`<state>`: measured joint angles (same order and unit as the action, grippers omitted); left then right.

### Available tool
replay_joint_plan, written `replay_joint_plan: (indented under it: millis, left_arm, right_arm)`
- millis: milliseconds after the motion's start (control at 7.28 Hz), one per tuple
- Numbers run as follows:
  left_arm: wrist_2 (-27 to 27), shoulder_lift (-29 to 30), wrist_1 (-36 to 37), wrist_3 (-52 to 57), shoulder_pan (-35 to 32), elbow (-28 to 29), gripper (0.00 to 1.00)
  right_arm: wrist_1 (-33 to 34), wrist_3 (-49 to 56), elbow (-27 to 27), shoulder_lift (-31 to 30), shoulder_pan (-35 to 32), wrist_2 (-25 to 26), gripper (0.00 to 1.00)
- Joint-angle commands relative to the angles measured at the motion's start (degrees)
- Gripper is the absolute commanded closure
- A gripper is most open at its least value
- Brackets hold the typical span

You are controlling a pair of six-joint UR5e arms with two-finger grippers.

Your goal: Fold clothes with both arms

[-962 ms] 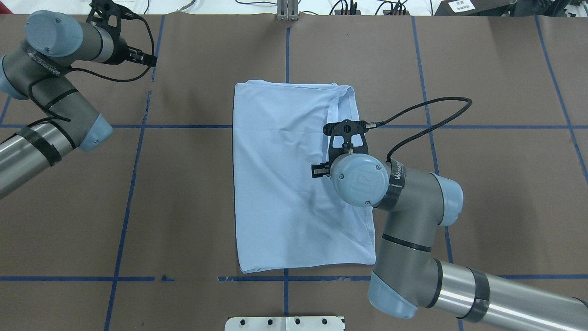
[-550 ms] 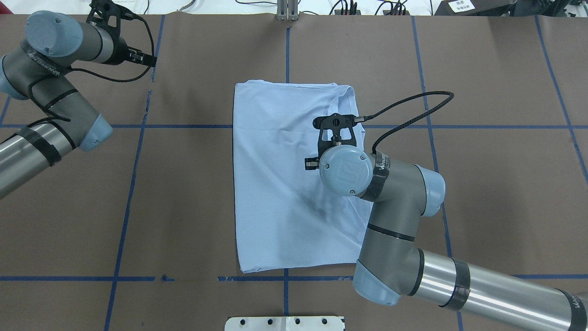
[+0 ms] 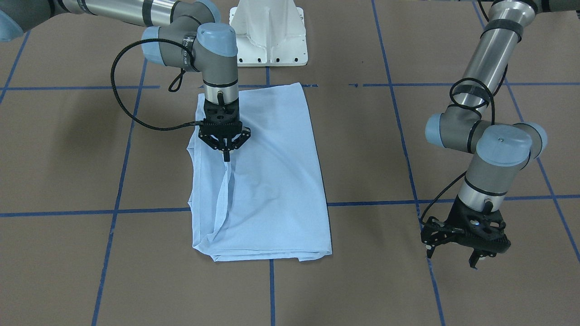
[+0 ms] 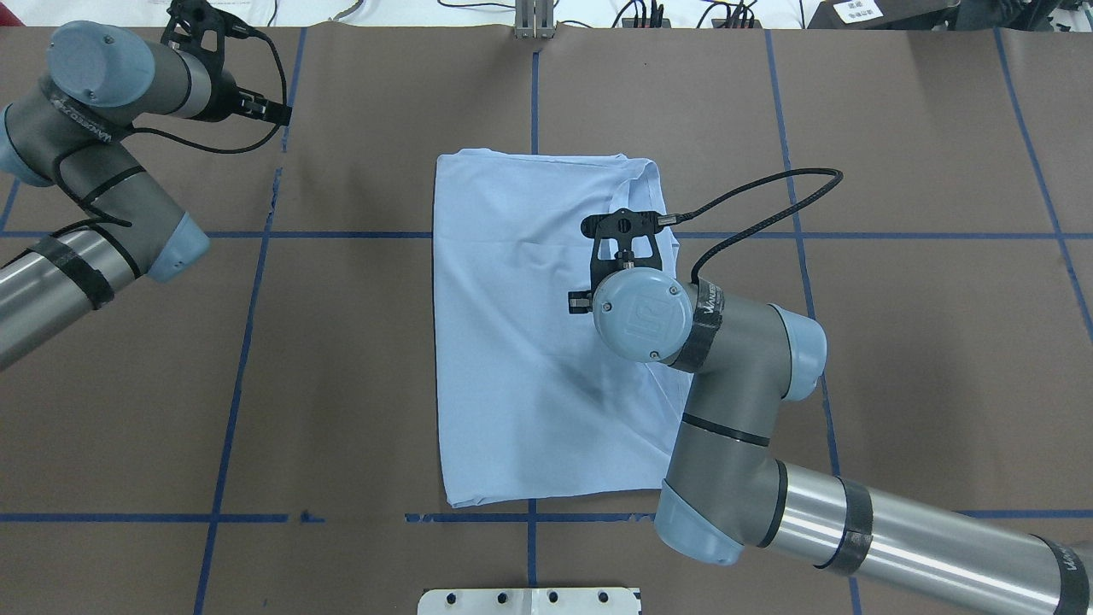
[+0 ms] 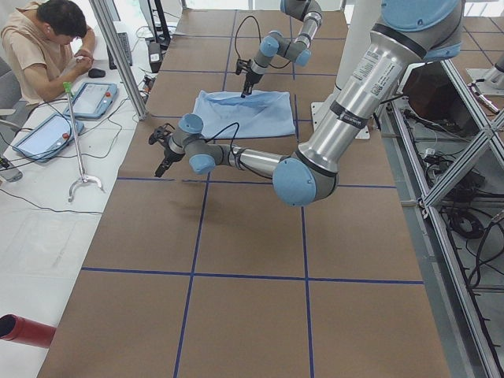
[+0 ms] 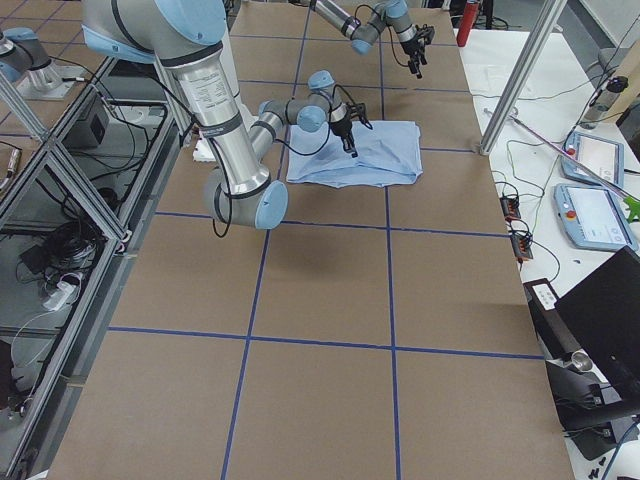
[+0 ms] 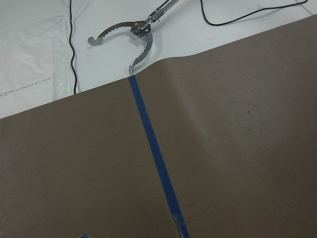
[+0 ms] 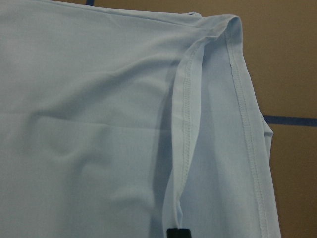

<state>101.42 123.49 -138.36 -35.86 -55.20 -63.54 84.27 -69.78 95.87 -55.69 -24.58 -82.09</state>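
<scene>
The light blue T-shirt (image 3: 272, 181) lies folded lengthwise into a long rectangle at the table's middle (image 4: 512, 342). Its print and neck label are hidden. My right gripper (image 3: 226, 156) points down at a slant over the shirt's right-hand part, shut on a stitched hem strip that runs away from its fingertip (image 8: 178, 232) in the right wrist view. In the overhead view the wrist hides that gripper. My left gripper (image 3: 453, 260) is open and empty, hanging above bare table far off the shirt's left side.
The brown table carries blue tape lines (image 4: 256, 299). The white pedestal base (image 3: 268, 36) stands at the robot's edge. The right arm's black cable (image 3: 122, 104) loops beside the shirt. A metal grabber tool (image 7: 133, 34) lies beyond the far edge. An operator (image 5: 47, 39) sits there.
The right arm moved left, further over the shirt, then almost stopped in the last half second. The left arm has not moved.
</scene>
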Motion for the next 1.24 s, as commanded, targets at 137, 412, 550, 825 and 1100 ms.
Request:
replay_joint_plan:
  millis: [137, 412, 550, 825, 1100]
  left_arm:
    - [0.0, -0.62, -0.07, 0.0, 0.0, -0.18, 0.0]
    - [0.0, -0.79, -0.5, -0.09, 0.0, -0.53, 0.0]
    - [0.0, -0.79, -0.51, -0.09, 0.0, -0.44, 0.0]
    - [0.0, -0.79, -0.51, -0.09, 0.0, -0.44, 0.0]
    - [0.0, -0.79, -0.51, -0.09, 0.18, -0.44, 0.0]
  right_arm:
    - [-0.25, 0.7, 0.54, -2.91, -0.82, -0.18, 1.0]
    - [-1.74, 0.96, 0.98, -6.08, -0.99, -0.09, 1.0]
    - [-1.75, 0.96, 1.07, -6.44, -0.99, 0.0, 1.0]
    - [-1.75, 0.88, 1.16, -7.41, -0.99, 0.17, 1.0]
    - [-1.75, 0.7, 0.72, -7.33, -0.64, 0.44, 0.01]
